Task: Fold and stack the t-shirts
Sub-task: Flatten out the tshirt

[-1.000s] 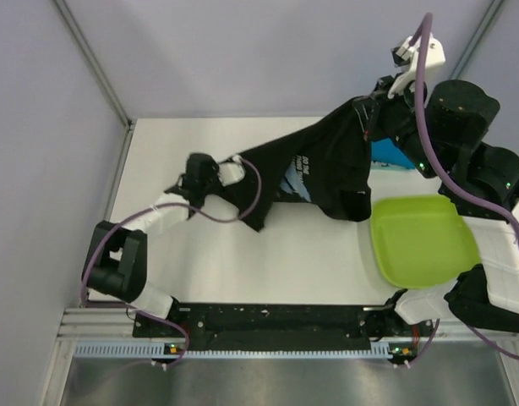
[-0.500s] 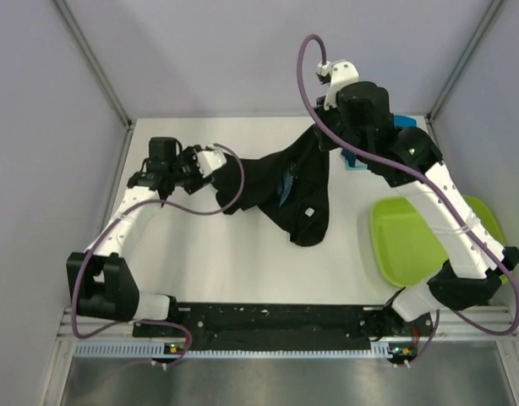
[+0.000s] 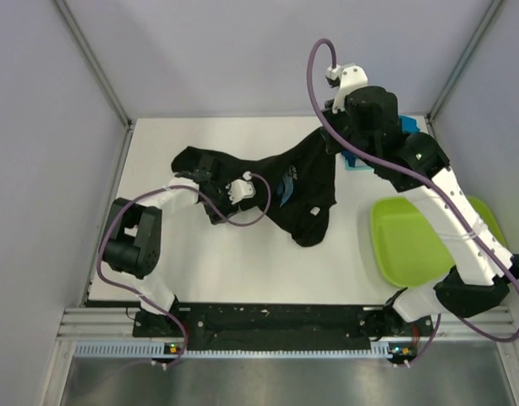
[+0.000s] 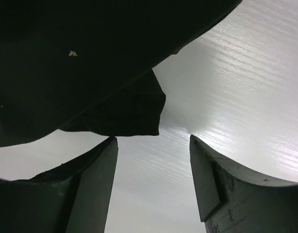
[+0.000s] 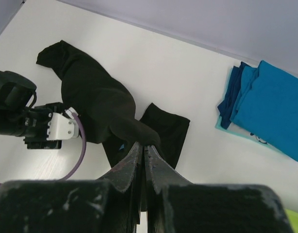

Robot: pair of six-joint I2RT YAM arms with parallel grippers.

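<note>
The black t-shirt (image 3: 303, 196) with a light-blue print hangs from my right gripper (image 3: 331, 142), which is shut on a bunch of its cloth (image 5: 139, 130) above the back of the table. Its lower part drapes leftward, and one end lies on the table (image 3: 190, 159). My left gripper (image 3: 251, 191) sits low beside the draped cloth. In the left wrist view its jaws stand open (image 4: 154, 141) with only bare table between them, and the black shirt (image 4: 66, 73) hangs just beyond the fingertips. Folded teal-blue t-shirts (image 5: 270, 107) lie at the back right.
A lime-green tub (image 3: 416, 245) stands at the right near the right arm's base. The teal stack (image 3: 357, 161) is partly hidden behind the right arm. Grey walls close in the white table (image 3: 243, 262) at the back and both sides.
My left gripper opened and let go of the shirt's edge, swung out left, then came back beside the cloth. The right arm carried the shirt left and lower.
</note>
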